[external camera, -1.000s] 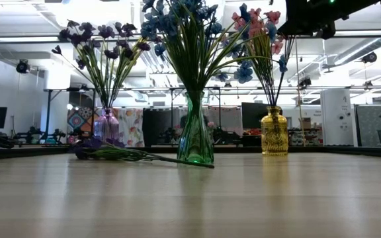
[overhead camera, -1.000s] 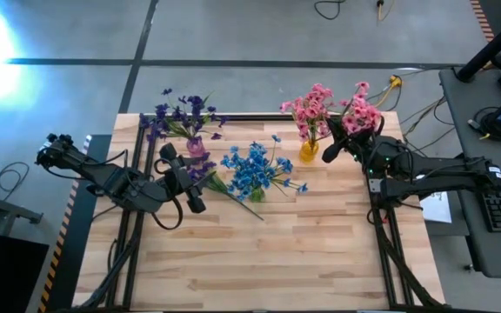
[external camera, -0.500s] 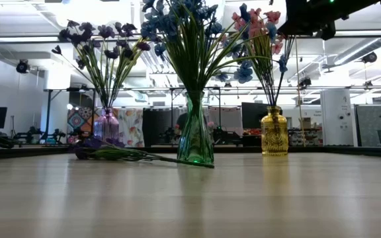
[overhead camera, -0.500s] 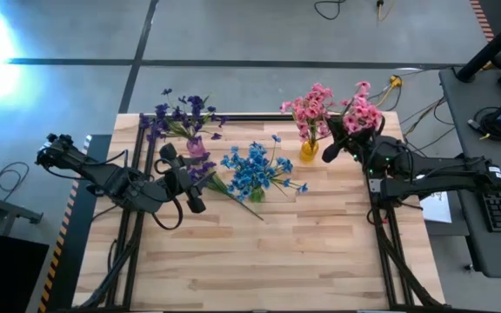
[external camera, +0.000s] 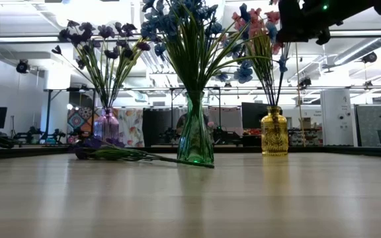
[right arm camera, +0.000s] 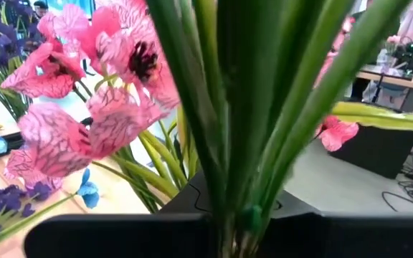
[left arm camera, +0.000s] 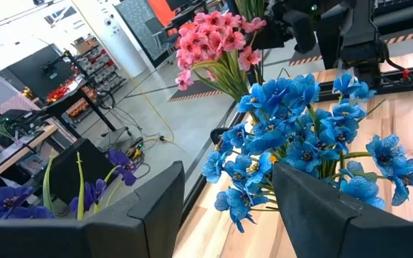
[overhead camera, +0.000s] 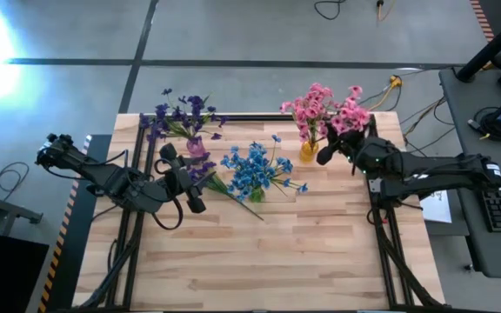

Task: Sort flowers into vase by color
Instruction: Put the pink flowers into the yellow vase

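A pink flower sprig (overhead camera: 351,114) hangs near the worktop's far right corner, clenched in the right gripper (overhead camera: 328,152), just beside the yellow vase (overhead camera: 309,150) of pink blooms. The blue bunch (overhead camera: 253,171) stands centre; the left gripper (overhead camera: 190,188), fingers parted, hovers over a purple sprig (overhead camera: 203,173) lying flat.
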Robot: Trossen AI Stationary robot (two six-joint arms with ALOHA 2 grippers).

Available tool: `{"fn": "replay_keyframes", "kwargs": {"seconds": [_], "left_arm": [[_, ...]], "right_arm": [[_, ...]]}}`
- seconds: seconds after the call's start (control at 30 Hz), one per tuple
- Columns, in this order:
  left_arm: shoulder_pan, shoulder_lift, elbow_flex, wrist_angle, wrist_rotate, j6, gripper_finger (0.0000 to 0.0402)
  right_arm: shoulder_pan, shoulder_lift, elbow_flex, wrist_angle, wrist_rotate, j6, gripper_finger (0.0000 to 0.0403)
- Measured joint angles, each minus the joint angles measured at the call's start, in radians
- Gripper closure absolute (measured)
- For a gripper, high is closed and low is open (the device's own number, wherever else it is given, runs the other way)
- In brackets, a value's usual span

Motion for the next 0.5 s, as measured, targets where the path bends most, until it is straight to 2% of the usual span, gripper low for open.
{"fn": "replay_keyframes", "kwargs": {"seconds": [0.5], "left_arm": [[0.0, 0.0, 0.0, 0.0, 0.0, 0.0, 0.0205]], "right_arm": [[0.0, 0.062, 0.0, -0.018, 0.002, 0.052, 0.0391]]}}
